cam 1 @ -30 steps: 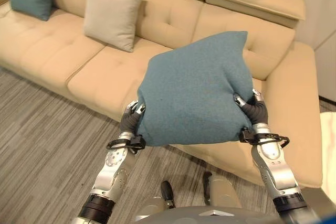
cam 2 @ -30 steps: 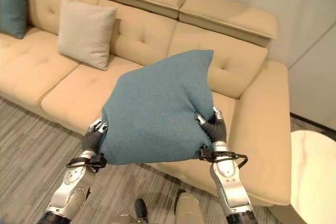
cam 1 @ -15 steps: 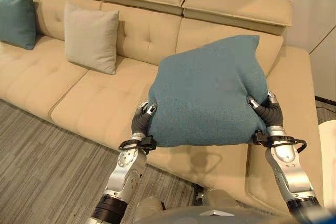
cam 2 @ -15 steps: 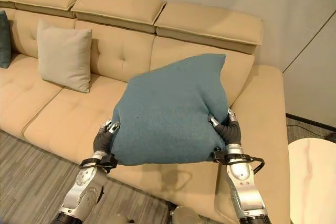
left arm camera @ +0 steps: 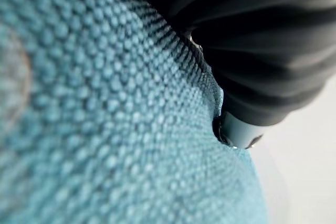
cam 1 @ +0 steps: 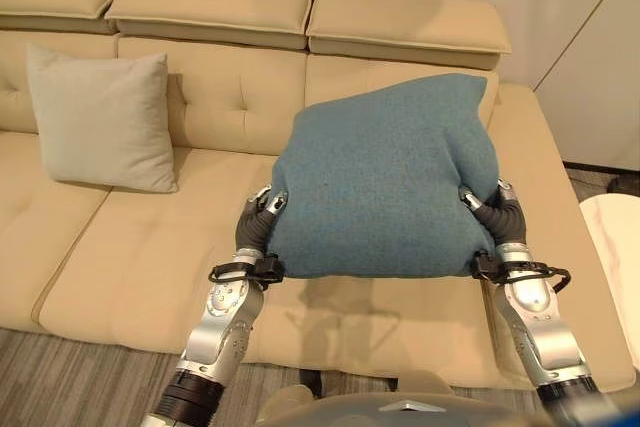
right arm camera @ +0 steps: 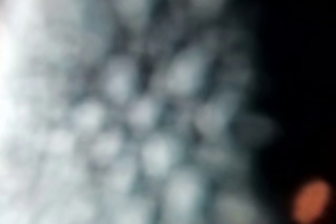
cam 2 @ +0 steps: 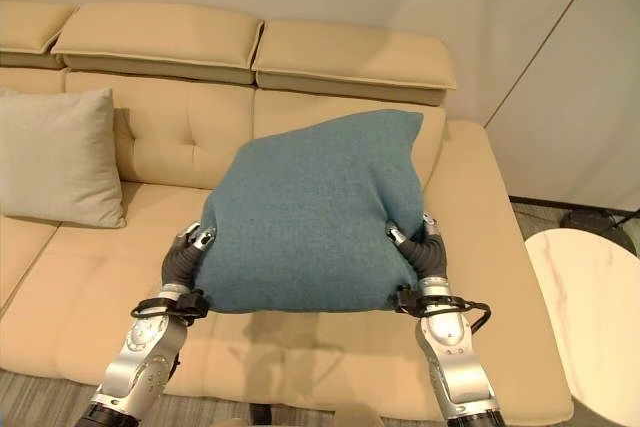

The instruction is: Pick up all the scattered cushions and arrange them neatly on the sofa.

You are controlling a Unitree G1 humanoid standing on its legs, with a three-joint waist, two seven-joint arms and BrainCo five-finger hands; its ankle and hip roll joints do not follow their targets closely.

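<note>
A large teal cushion (cam 1: 385,187) hangs in the air over the right part of the beige sofa's seat (cam 1: 130,257), clamped between my two hands. My left hand (cam 1: 252,232) grips its left lower edge, fingers dug into the fabric. On the opposite edge my right hand (cam 1: 500,219) does the same. The left wrist view has the teal weave (left arm camera: 105,129) pressed right against the hand's dark cover (left arm camera: 262,51). A light beige cushion (cam 1: 100,122) leans upright against the sofa back to the left.
The sofa's wide armrest (cam 2: 480,247) runs forward on the right. A white round table (cam 2: 590,297) stands at the right edge, with a pale wall panel (cam 2: 560,97) behind it. Grey striped carpet (cam 1: 60,377) lies in front of the sofa.
The camera has swung and come closer, so the sofa now faces me squarely. The teal cushion stays clamped between both hands, now over the seat rather than the carpet edge.
</note>
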